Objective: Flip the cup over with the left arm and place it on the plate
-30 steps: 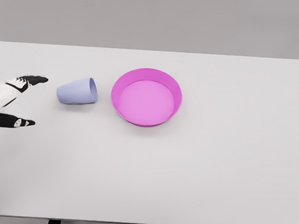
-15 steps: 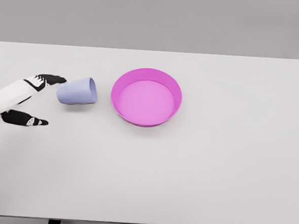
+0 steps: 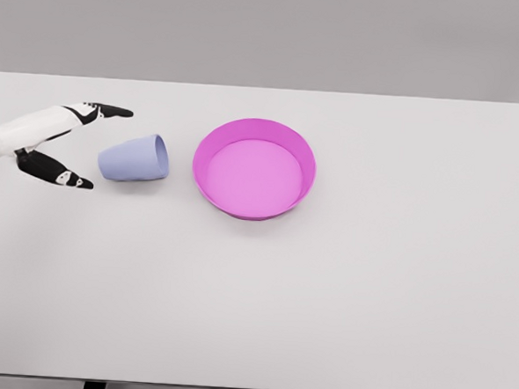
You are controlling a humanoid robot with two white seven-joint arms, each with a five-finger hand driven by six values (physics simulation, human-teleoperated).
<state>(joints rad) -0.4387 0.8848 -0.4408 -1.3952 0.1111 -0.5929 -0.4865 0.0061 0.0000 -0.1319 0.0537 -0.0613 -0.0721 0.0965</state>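
The cup point(image 3: 135, 159) lies on its side just right of the spread, empty left hand point(image 3: 60, 143), mouth facing away toward the plate point(image 3: 254, 168).

The white table point(image 3: 368, 298) carries a lavender cup point(image 3: 135, 159) lying on its side; just beside it, at 3 o'clock, sits a pink plate point(image 3: 302, 153).

Single head view, high, looking forward and down across the whole white rectangular table point(image 3: 366, 324); far edge meets grey wall, near edge and dark legs at bottom. Mid-distance.
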